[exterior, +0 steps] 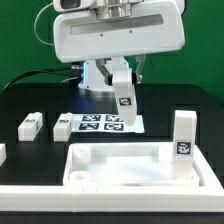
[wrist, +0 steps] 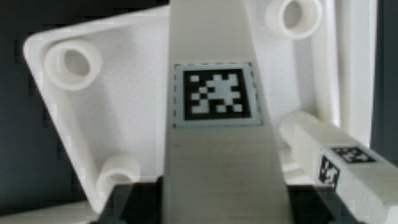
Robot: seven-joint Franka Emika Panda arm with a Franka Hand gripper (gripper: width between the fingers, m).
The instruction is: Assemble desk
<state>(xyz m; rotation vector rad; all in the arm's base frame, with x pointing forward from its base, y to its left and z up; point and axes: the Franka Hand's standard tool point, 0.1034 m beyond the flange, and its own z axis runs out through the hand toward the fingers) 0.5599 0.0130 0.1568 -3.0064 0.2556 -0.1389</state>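
A plain green wall (exterior: 20, 40) fills the background. Below it lies a matte black tabletop (exterior: 165, 100), evenly lit, with a long white rail (exterior: 30, 200) along its near edge.

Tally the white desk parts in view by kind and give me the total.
tabletop: 1
legs: 5 (held leg in the gripper; upright leg at the tabletop's corner on the exterior view's right; one lying leg; another lying leg; a third lying leg, cut off at the exterior view's left edge)
Total: 6
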